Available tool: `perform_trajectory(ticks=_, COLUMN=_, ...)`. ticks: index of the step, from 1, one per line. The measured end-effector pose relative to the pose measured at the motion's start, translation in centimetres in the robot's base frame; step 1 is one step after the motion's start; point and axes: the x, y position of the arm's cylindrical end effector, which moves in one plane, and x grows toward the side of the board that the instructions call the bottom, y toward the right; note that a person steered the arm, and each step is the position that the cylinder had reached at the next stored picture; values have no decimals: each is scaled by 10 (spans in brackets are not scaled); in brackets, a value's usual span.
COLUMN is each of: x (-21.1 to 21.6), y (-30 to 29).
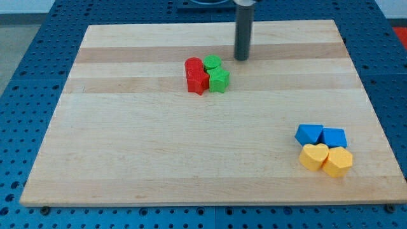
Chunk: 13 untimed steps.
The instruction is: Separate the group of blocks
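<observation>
My tip (241, 59) rests on the board near the view's top, just right of and slightly above a tight cluster of blocks. That cluster holds a red round block (193, 65), a red star block (198, 81), a green round block (213, 63) and a green star block (219, 79), all touching. The tip stands apart from the green round block by a small gap. A second cluster lies at the view's bottom right: a blue block (309, 134), another blue block (334, 137), a yellow heart block (313, 156) and a yellow hexagonal block (338, 161), all touching.
The wooden board (127, 152) lies on a blue perforated table (25, 57). The rod (243, 28) rises from the tip out of the view's top edge.
</observation>
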Motion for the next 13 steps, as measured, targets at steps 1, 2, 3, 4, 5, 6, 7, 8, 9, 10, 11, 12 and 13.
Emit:
perform_trajectory(ticks=1, x=7, y=38)
perform_trajectory(ticks=2, x=8, y=45)
perform_trajectory(ticks=3, x=8, y=45)
perform_trajectory(ticks=4, x=18, y=56)
perform_trajectory(ticks=5, x=49, y=82)
perform_trajectory(ticks=6, x=86, y=108)
perform_trajectory(ticks=7, x=119, y=139)
perform_trajectory(ticks=8, x=162, y=168)
perform_trajectory(ticks=9, x=200, y=183)
perform_trajectory(ticks=10, x=234, y=183)
perform_trajectory(ticks=11, x=254, y=183)
perform_trajectory(ticks=12, x=254, y=176)
perform_trajectory(ticks=13, x=254, y=163)
